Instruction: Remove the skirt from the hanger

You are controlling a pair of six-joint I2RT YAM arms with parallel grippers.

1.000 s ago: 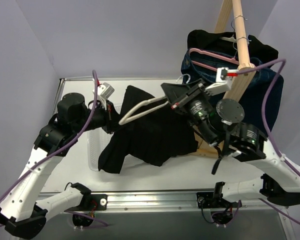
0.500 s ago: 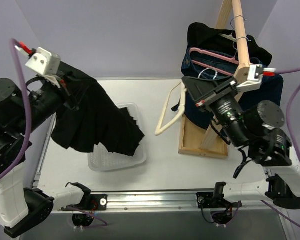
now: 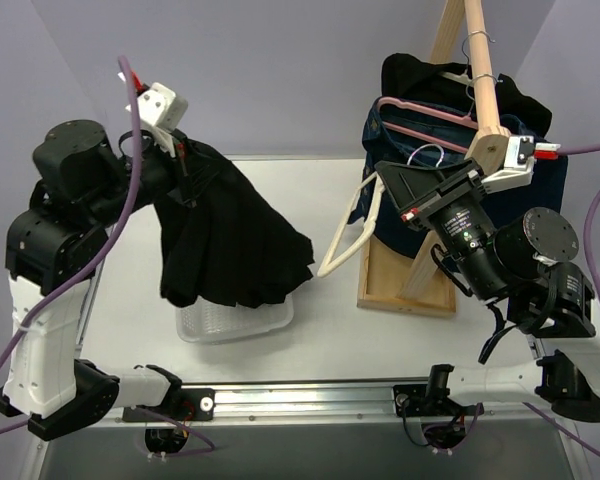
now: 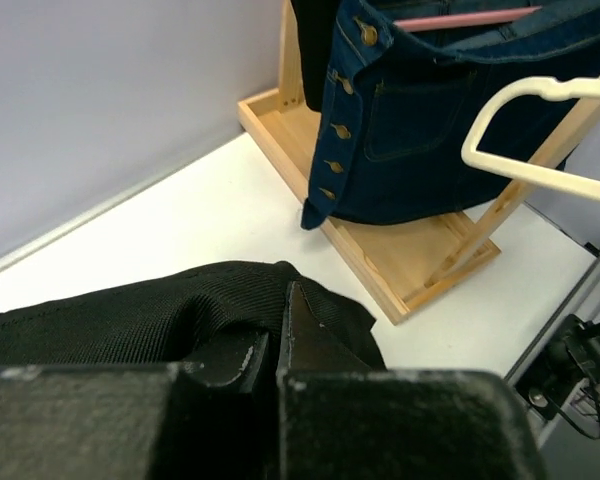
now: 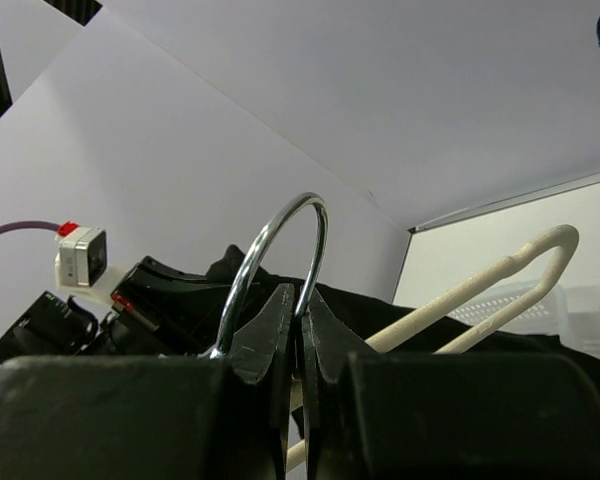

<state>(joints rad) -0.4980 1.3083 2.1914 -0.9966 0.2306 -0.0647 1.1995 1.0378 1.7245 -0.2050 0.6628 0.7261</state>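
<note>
Skirt [image 3: 230,250]: soft, light, limp pleats; hangs bunched just above the basket [image 3: 230,325].
Hold: probably best at the top edge.
Left gripper [image 4: 280,330]: fingers pinched on skirt top.
Right gripper [image 5: 300,310]: fingers clamped on the hook of the hanger [image 5: 460,293], right of basket.

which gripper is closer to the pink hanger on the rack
Right. The right gripper, shut on the cream hanger, sits close by the pink hanger; the left gripper, holding the skirt, is far across the table.
</note>
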